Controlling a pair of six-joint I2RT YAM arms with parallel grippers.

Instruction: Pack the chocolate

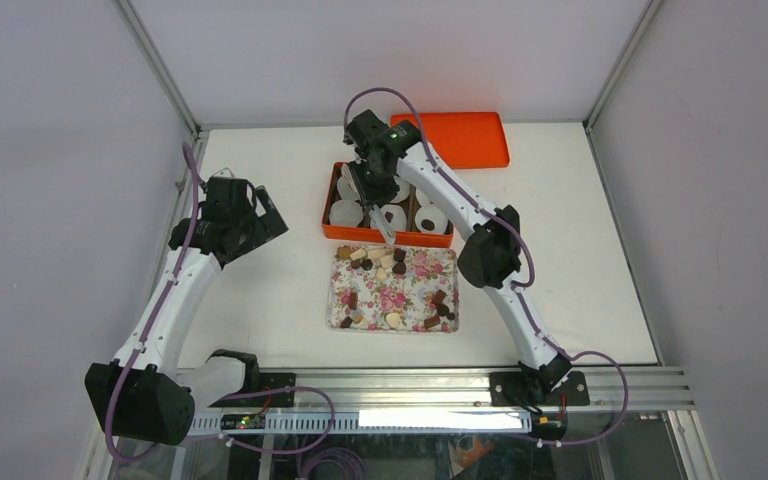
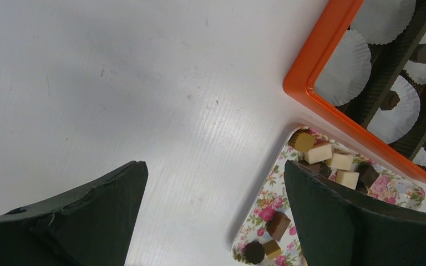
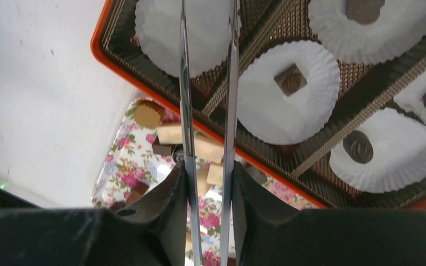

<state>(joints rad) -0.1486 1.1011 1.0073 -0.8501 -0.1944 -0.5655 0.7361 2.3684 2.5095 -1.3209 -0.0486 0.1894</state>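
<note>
Over the near wall of the orange box, a pair of metal tweezers is being gripped by the right gripper, its fingers being pressed against the blades from both sides. The two blades are being held slightly apart. Nothing is seen between them along the length that shows, and their tips are being cut off by the top edge of the right wrist view.

Most of the chocolate is being carried on the flowered tray, which is lying just beside the box on its near side. Cream blocks, brown squares and rounds are bunched at the tray's far rim and scattered along its near one. A few dark pieces are being cradled singly in white paper cups inside the box.

Off to the left, the left gripper is being held over the bare table, jaws spread wide with nothing between them. Behind the box, an orange lid is lying flat.
</note>
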